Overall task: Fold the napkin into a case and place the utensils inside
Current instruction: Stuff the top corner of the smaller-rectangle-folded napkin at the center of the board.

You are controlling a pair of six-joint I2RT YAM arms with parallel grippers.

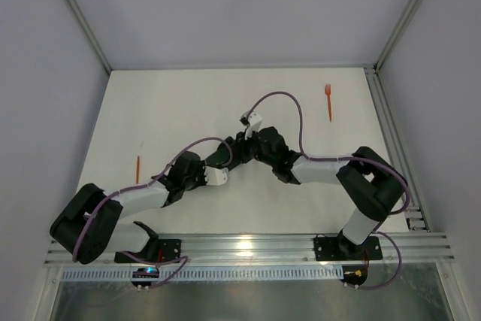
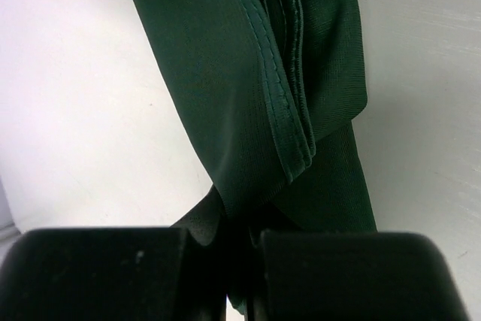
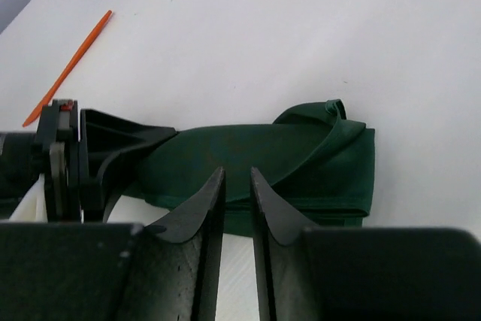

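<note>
The dark green napkin [image 3: 301,152] lies on the white table as a folded band with a loose flap curled over at its right end. My left gripper [image 2: 240,261] is shut on one end of it, and bunched hemmed layers [image 2: 255,73] hang from the jaws. My right gripper [image 3: 237,174] hovers over the band's near edge, its jaws a narrow gap apart with nothing between them. In the top view both grippers meet mid-table, left [image 1: 234,148] and right [image 1: 261,144], partly hiding the cloth. An orange fork [image 1: 328,101] lies far right. The other orange utensil [image 1: 138,168] lies at the left.
The left gripper's black body [image 3: 113,159] sits at the left end of the napkin in the right wrist view, with the orange utensil [image 3: 68,69] beyond it. Purple cables [image 1: 285,110] loop over the arms. A metal rail [image 1: 391,148] borders the table's right side.
</note>
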